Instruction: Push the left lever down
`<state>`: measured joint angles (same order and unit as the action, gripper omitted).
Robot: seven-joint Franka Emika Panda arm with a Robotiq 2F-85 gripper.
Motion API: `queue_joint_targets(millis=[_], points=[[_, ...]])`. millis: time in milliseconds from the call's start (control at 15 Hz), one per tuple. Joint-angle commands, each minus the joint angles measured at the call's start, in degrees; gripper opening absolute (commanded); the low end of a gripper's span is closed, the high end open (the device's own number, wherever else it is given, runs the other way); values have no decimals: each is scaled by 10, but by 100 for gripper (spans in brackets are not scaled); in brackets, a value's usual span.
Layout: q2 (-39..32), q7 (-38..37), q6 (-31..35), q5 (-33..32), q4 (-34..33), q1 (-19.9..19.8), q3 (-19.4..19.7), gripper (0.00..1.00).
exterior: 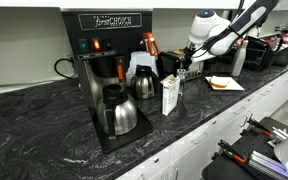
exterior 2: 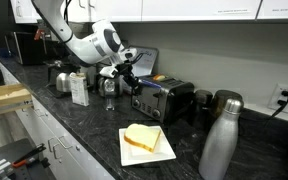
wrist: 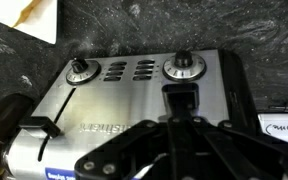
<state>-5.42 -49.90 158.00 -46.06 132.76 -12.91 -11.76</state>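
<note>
A silver toaster (exterior 2: 167,100) stands on the dark counter; the wrist view shows its front (wrist: 134,105) with two knobs. One black lever (wrist: 45,126) sits partway down its slot at the picture's left. The other black lever (wrist: 181,99) is at the right, directly at my fingertips. My gripper (wrist: 181,118) is shut, fingers together, its tip touching or just over that right-hand lever. In both exterior views the gripper (exterior 2: 127,73) (exterior: 182,67) is at the toaster's front end, pointing down.
Bread on a white plate (exterior 2: 144,141) and a steel bottle (exterior 2: 219,146) stand near the toaster. A coffee maker (exterior: 102,55) with a carafe (exterior: 119,112), a steel pot (exterior: 144,84) and a carton (exterior: 170,95) line the counter.
</note>
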Motion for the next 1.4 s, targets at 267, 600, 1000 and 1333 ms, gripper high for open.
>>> queue_joint_targets(millis=[267,600,1000,1333], points=[[-53,-86,77,-80,-19,-5,33,0],[-64,-143,98,-122,-13,-1,40,0],[-56,-204,101,-175,-12,-1,42,0],[-34,-213,89,-178,8,0,36,33]])
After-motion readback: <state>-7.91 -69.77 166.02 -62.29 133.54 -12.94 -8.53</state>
